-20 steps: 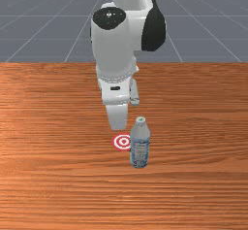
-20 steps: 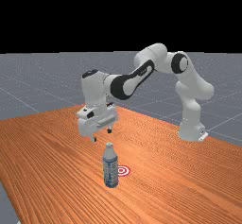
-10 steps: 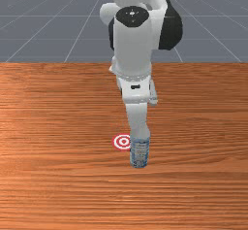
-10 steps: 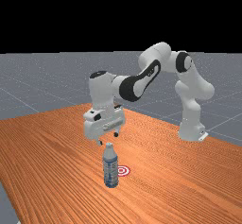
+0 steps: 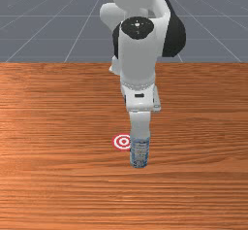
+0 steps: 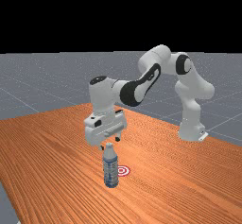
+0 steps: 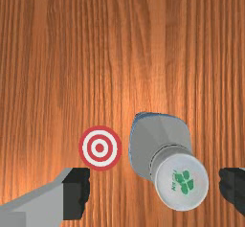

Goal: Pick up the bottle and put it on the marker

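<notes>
My gripper [image 6: 109,143] stands open over the cap of the bottle [image 6: 111,170] in the far view, with fingertips at about cap height. The bottle is upright on the table, clear with a blue-and-white label. From the wrist view, the white cap [image 7: 182,183] with a green print lies between the open fingers of the gripper [image 7: 154,191], nearer one finger and touching neither. A round red-and-white ringed marker [image 7: 100,148] lies flat beside the bottle. In the front view the hand hides the top of the bottle [image 5: 139,154], and the marker [image 5: 123,141] is just to its left.
The wooden table [image 5: 58,127] extends around the bottle and marker. In the far view the arm's base [image 6: 191,131] stands at the right, and the arm reaches over the table from there.
Over the last second my hand moved toward the front view's right, over the bottle, and then came down a little. Bottle and marker have stayed in place.
</notes>
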`<action>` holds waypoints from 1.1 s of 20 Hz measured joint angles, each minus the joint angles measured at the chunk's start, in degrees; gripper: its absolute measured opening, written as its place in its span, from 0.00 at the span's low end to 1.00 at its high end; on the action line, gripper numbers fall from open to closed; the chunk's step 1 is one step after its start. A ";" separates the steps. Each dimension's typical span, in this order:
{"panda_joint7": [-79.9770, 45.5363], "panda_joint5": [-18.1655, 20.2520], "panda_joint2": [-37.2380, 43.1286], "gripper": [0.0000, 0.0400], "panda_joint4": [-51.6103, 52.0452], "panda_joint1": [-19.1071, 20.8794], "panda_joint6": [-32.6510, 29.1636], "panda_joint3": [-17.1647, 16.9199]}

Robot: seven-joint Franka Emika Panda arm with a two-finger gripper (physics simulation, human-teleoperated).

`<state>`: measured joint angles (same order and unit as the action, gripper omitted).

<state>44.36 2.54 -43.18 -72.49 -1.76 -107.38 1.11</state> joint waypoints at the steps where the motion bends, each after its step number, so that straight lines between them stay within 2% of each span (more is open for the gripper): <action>1: -0.51 -0.75 0.58 1.00 -1.51 -0.41 -1.67 -0.43; 2: 0.12 -0.06 1.93 1.00 -4.30 -0.05 -4.75 -0.06; 10: -0.01 -0.02 -0.24 1.00 0.48 0.03 0.45 -0.03; 11: -0.88 0.22 0.76 1.00 -2.15 -0.05 -2.57 -0.17; 14: -0.55 0.16 0.12 1.00 -2.52 -0.03 -3.44 -0.14; 15: -0.03 0.06 1.05 1.00 -4.59 0.00 -5.69 -0.09; 21: -0.36 0.13 0.42 1.00 -3.34 -0.02 -4.07 -0.12; 22: 0.36 0.27 8.03 0.62 -18.39 0.03 -18.82 -0.04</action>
<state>44.72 2.82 -35.15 -90.88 -1.73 -126.20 1.07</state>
